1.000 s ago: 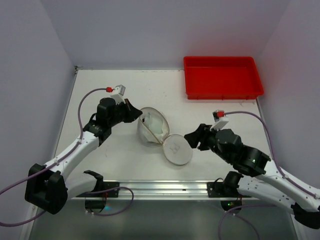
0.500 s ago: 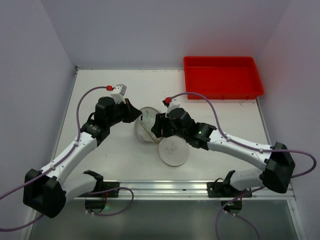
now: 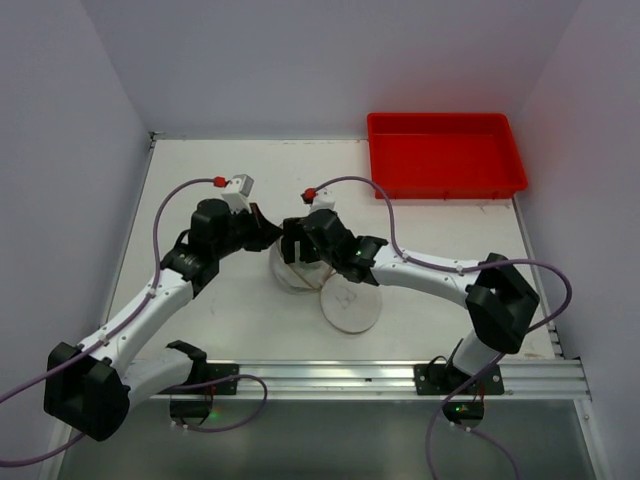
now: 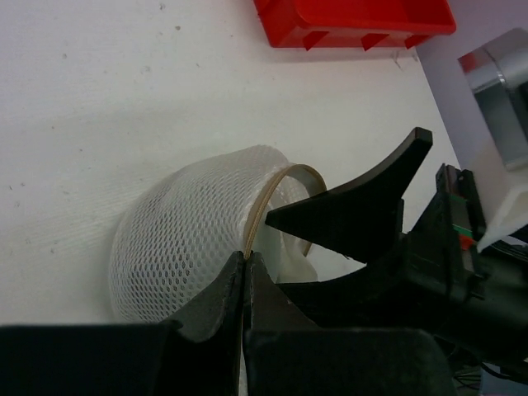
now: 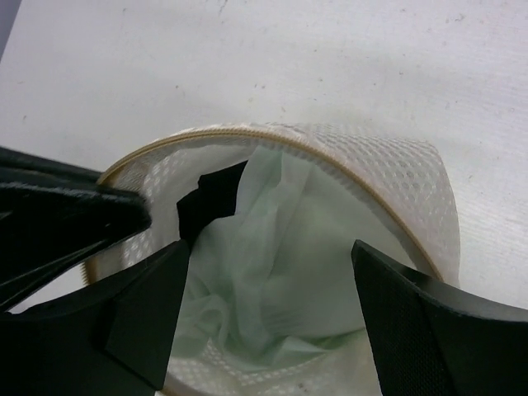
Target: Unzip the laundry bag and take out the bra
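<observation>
The white mesh laundry bag (image 3: 283, 272) lies unzipped in the middle of the table. Its round lid (image 3: 350, 305), which bears a small black drawing, is flopped flat toward the near side. My left gripper (image 3: 270, 237) is shut on the bag's beige zip rim (image 4: 262, 210), and the tips (image 4: 247, 257) pinch it. My right gripper (image 3: 297, 250) stands open right at the bag's mouth. In the right wrist view its fingers (image 5: 157, 305) straddle the pale green bra (image 5: 289, 272), crumpled inside the bag (image 5: 404, 177). Nothing is gripped between them.
A red plastic tray (image 3: 445, 155) stands at the back right, also in the left wrist view's top edge (image 4: 355, 21). The two arms meet closely over the bag. White walls close in the left, back and right sides.
My right arm swung in from the table's right side to the bag's mouth and its jaws spread wider. The left gripper kept its hold on the rim.
</observation>
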Motion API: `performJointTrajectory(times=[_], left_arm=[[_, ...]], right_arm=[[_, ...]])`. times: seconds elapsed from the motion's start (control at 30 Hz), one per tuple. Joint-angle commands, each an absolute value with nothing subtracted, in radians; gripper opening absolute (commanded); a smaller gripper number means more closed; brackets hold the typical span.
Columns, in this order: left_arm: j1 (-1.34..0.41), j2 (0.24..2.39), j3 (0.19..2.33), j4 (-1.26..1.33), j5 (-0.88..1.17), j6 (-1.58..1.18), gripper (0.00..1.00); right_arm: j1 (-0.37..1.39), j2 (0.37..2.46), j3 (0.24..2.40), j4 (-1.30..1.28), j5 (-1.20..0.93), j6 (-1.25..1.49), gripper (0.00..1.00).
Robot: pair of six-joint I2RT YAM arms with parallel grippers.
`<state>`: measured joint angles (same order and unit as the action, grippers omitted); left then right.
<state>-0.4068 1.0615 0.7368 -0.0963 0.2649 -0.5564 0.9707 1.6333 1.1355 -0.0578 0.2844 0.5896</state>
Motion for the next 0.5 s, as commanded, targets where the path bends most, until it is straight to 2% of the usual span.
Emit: performJointTrajectory(times=[0.0, 0.13, 0.23, 0.27, 0.33, 0.37, 0.4, 0.47], left_arm=[[-0.413, 1.026, 0.729, -0.095, 0.267, -0.555, 0.00], [-0.411, 1.019, 0.724, -0.101, 0.256, -0.551, 0.00], [-0.411, 1.016, 0.723, -0.123, 0.230, -0.545, 0.00], [-0.411, 1.012, 0.719, -0.123, 0.223, -0.545, 0.00], [-0.410, 1.005, 0.706, -0.126, 0.212, -0.546, 0.00], [-0.411, 1.005, 0.700, -0.127, 0.200, -0.548, 0.00], [-0.411, 1.005, 0.698, -0.133, 0.193, -0.549, 0.00], [-0.411, 1.003, 0.693, -0.135, 0.189, -0.554, 0.00]], right_arm=[[0.973, 1.672, 1.177, -0.012, 0.365, 0.580, 0.81], [0.968, 1.715, 1.174, -0.015, 0.351, 0.580, 0.76], [0.968, 1.707, 1.144, -0.018, 0.342, 0.569, 0.56], [0.966, 1.697, 1.134, -0.018, 0.341, 0.562, 0.37], [0.966, 1.646, 1.105, -0.017, 0.339, 0.532, 0.19], [0.966, 1.622, 1.092, -0.014, 0.336, 0.522, 0.06], [0.966, 1.597, 1.063, -0.006, 0.333, 0.509, 0.01], [0.966, 1.505, 1.034, 0.024, 0.298, 0.471, 0.00]])
